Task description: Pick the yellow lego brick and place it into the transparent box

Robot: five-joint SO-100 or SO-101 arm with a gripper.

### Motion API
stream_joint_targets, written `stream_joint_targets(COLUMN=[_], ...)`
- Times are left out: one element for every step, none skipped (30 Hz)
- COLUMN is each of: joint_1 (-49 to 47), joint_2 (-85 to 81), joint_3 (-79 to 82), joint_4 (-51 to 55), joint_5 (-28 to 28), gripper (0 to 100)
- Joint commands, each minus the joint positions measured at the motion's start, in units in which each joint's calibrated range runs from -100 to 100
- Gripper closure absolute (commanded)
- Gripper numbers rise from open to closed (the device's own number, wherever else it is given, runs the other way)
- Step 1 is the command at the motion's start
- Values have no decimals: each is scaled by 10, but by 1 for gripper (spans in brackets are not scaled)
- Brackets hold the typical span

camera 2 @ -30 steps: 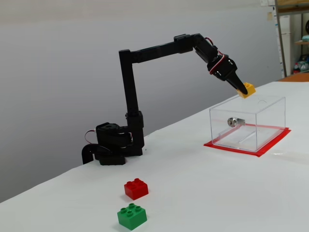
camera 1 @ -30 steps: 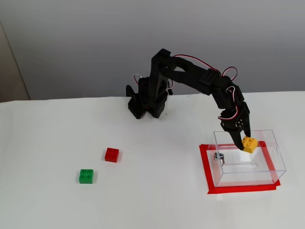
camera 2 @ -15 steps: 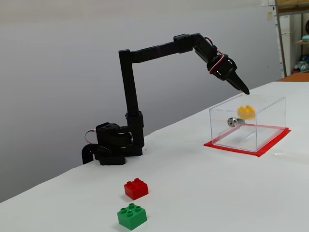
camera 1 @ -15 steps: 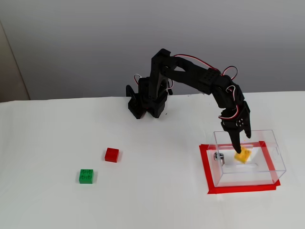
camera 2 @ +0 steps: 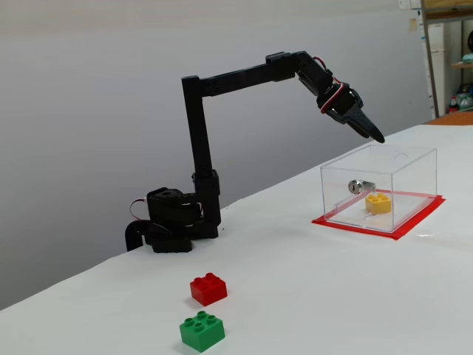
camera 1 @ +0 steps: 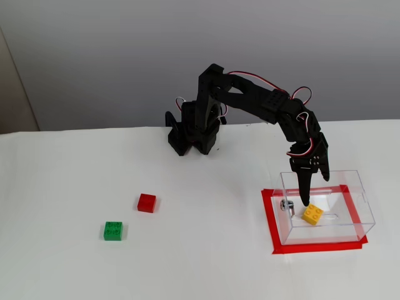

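1. Hand [camera 1: 305, 201] [camera 2: 375, 137] hangs above the transparent box [camera 1: 356, 206] [camera 2: 414, 159], empty, touching nothing; its fingers are part open.
2. Count: one yellow lego brick [camera 1: 313, 214] [camera 2: 379, 203], lying studs-up on the box floor near the metal fitting [camera 2: 356, 186]; one red brick [camera 1: 147, 203] [camera 2: 208, 288] and one green brick [camera 1: 113, 230] [camera 2: 202, 330] on the white surface [camera 1: 206, 250], well apart from the box.
3. Change: half a second ago the yellow brick was mid-fall, blurred; it now rests on the floor of the box.
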Motion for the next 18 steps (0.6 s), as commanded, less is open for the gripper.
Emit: stream_joint_targets(joint_1=[8, 9, 10, 10, 10, 10, 10, 10, 10, 10, 11, 11, 12, 15, 20, 24, 28, 35], joint_2=[-11, -11, -11, -11, -11, -11, -11, -11, -11, -11, -12, -14, -19, -24, -29, -34, -40, -47], joint_3=[-17, -18, -23, -29, -36, -42, -46, -48, -48, -48, -48, -48, -48, -46, -44, -42, -41, -41], joint_4=[-6, -6, -6, -5, -5, -5, -5, -5, -5, -5, -5, -5, -5, -5, -5, -5, -5, -4], joint_5=[0, 0, -1, -1, -1, 1, 2, 2, 2, 2, 2, 2, 3, 3, 3, 3, 3, 3], gripper=[59, 61, 64, 67, 71, 75, 79, 83, 86, 90, 94, 97, 99, 99, 99, 99, 99, 99])
